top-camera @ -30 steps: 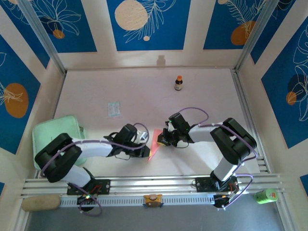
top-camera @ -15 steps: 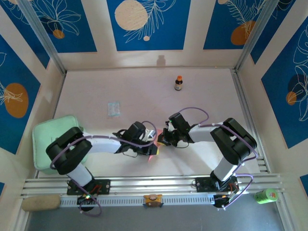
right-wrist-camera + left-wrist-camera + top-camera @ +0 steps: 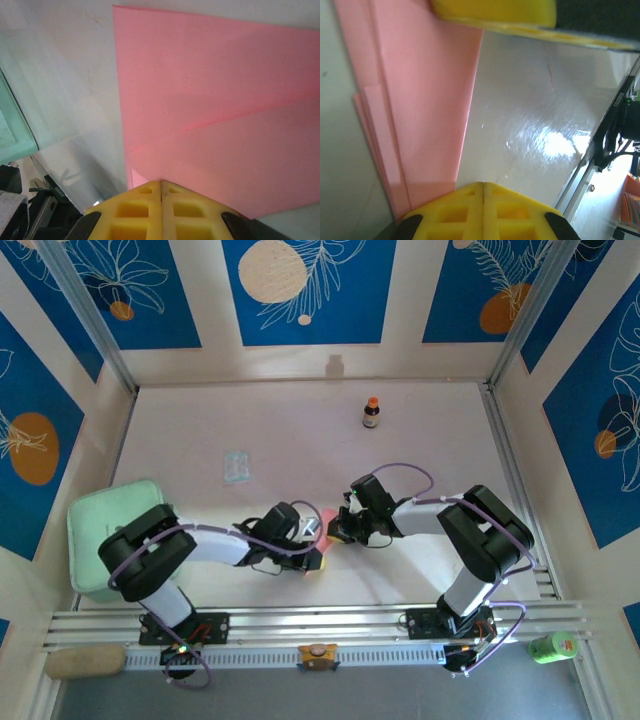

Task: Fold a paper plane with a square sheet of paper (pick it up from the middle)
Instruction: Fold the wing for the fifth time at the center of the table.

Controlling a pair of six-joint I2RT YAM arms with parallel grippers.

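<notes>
Guessing you've got the left gripper (image 3: 483, 186) and right gripper (image 3: 161, 183) fully closed, tips on the paper (image 3: 215, 90), to press its creases flat.

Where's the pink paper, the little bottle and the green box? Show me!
pink paper (image 3: 210, 90): right wrist view, on its flat upper layer.
little bottle (image 3: 371, 419): top external view, on its dark body.
green box (image 3: 110, 498): top external view, on its bare far part.
</notes>
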